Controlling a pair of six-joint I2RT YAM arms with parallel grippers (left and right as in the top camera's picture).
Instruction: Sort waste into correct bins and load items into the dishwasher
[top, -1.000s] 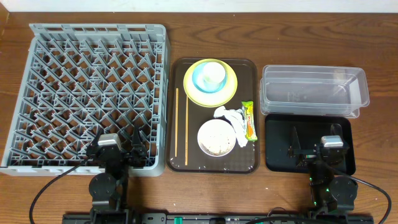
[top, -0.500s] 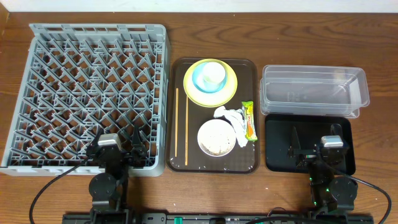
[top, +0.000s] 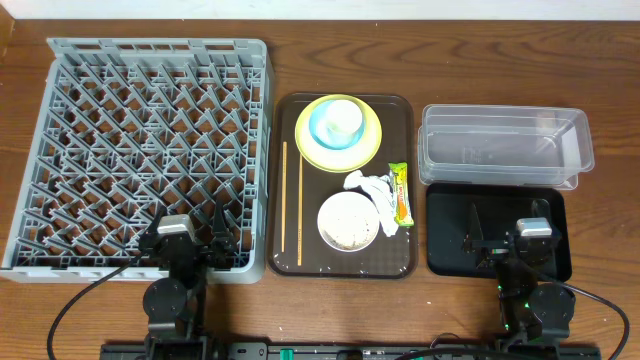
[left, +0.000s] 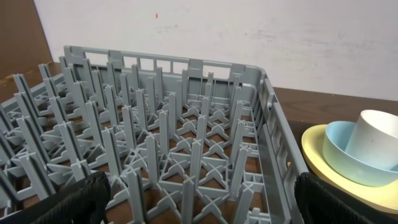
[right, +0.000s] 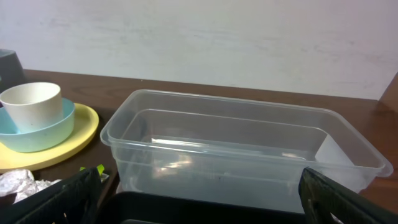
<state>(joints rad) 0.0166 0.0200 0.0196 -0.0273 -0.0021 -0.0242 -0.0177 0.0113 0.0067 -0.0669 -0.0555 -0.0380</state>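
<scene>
While both arms sit at the near edge of the desk (top: 610, 300), the overhead view shows the grey dish rack (top: 262, 120) on the left, a dark brown serving tray (top: 285, 258) in the middle, and on the right the clear tub (top: 500, 110) far and the black tray (top: 448, 235) near, one just beside the other. On the serving tray the yellow plate (top: 373, 142) sits at the far end and carries the light-blue cup (top: 319, 126), in which the white cup (top: 343, 117) stands. The white bowl (top: 322, 222) sits nearer and holds rice-like crumbs (top: 350, 225). The crumpled tissue (top: 371, 186) lies at the bowl's far right, the snack wrapper (top: 401, 193) lies against it by the tray's right edge, and the chopsticks (top: 285, 200) lie lengthwise along the left edge. The left tool (top: 186, 234) hangs over the rack's near edge and the right tool (top: 508, 232) over the black tray, each spread wide and gripping nothing. From the left wrist, the black fingers (left: 74, 202) stand far apart at the bottom corners, with rack pegs between them, the plate and cups at right and a pale wall (left: 280, 37) beyond. From the right wrist, the fingers (right: 56, 199) are equally wide, with the tub just ahead and the plate, cups and a bit of tissue at left.
</scene>
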